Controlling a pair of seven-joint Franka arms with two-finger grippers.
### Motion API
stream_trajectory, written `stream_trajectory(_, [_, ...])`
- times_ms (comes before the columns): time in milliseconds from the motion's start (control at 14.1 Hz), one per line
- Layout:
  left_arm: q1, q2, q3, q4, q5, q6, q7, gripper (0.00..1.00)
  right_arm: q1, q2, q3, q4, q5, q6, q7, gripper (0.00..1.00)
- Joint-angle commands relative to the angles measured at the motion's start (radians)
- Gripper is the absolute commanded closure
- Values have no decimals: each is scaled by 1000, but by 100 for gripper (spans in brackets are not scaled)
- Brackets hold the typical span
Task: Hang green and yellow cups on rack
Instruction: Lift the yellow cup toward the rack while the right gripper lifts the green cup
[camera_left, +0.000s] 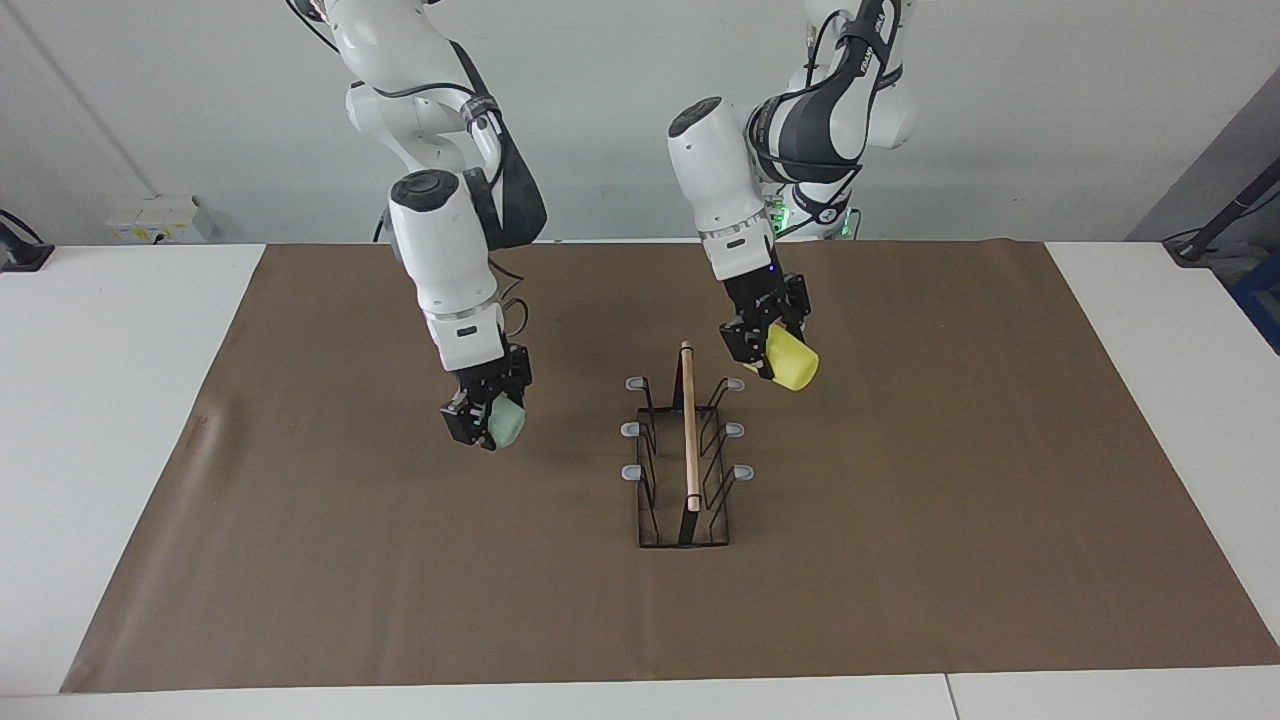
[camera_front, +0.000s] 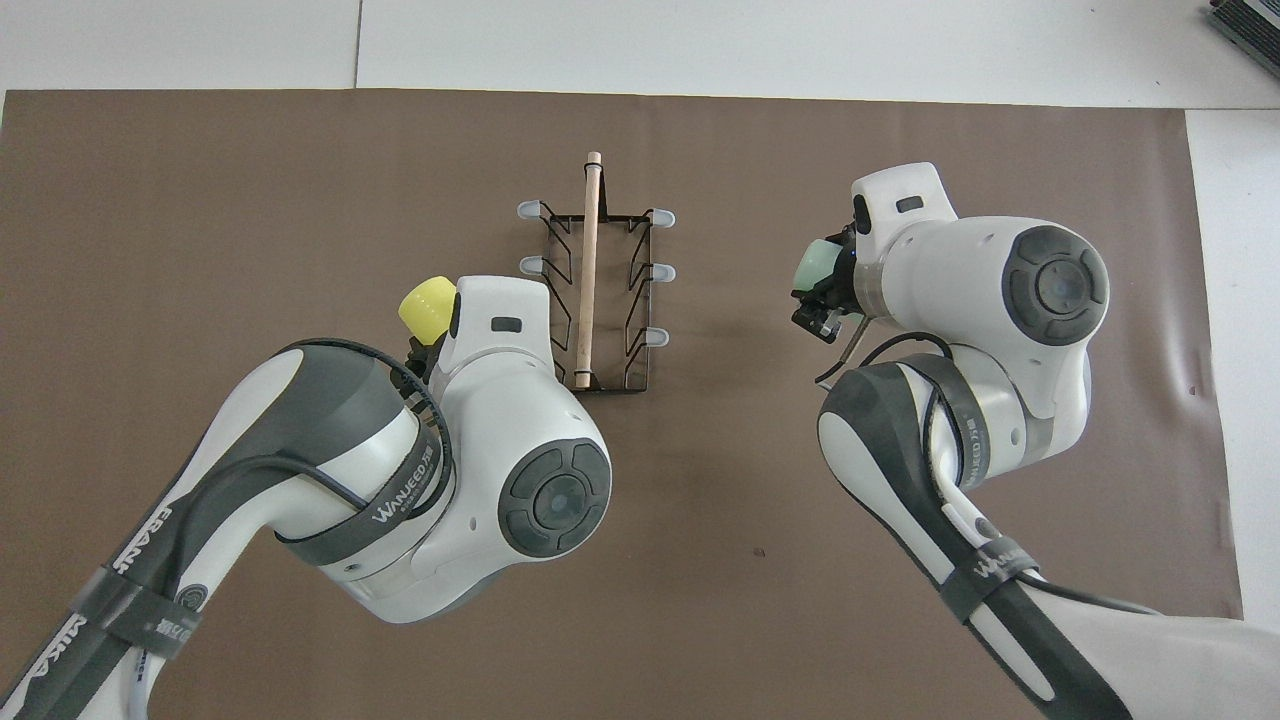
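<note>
My left gripper (camera_left: 757, 346) is shut on the yellow cup (camera_left: 793, 361), held tilted in the air. It hangs just beside the rack (camera_left: 688, 440) at the rack's end nearest the robots, on the left arm's side. In the overhead view the yellow cup (camera_front: 428, 307) peeks out by the left wrist, close to the rack (camera_front: 589, 270). My right gripper (camera_left: 477, 420) is shut on the green cup (camera_left: 507, 424), tilted above the mat, well apart from the rack on the right arm's side. The green cup (camera_front: 817, 264) shows at the right gripper (camera_front: 826, 298). All six grey-tipped pegs are bare.
A brown mat (camera_left: 900, 560) covers most of the white table (camera_left: 100, 420). The rack stands in its middle, its wooden rod running toward and away from the robots. Both forearms lean in over the mat on either side of the rack.
</note>
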Motion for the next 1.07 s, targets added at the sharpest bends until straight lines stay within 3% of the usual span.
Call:
stream_trajectory(0, [-21, -35, 10, -50, 90, 79, -96, 100, -12, -38, 7, 3, 293, 17, -155, 100])
stream_trajectory(285, [-25, -3, 10, -38, 131, 113, -108, 100, -25, -119, 7, -34, 640, -17, -418, 100])
stream_trajectory(498, [-44, 43, 9, -30, 176, 117, -177, 100, -50, -165, 6, -84, 991, -81, -722, 100])
stream_trajectory(783, [-58, 54, 9, -29, 184, 127, -202, 100, -156, -216, 4, -161, 1257, -303, -937, 100])
stream_trajectory(996, [-44, 89, 15, 23, 187, 101, -200, 100, -151, -236, 6, -325, 1684, -374, -1185, 100])
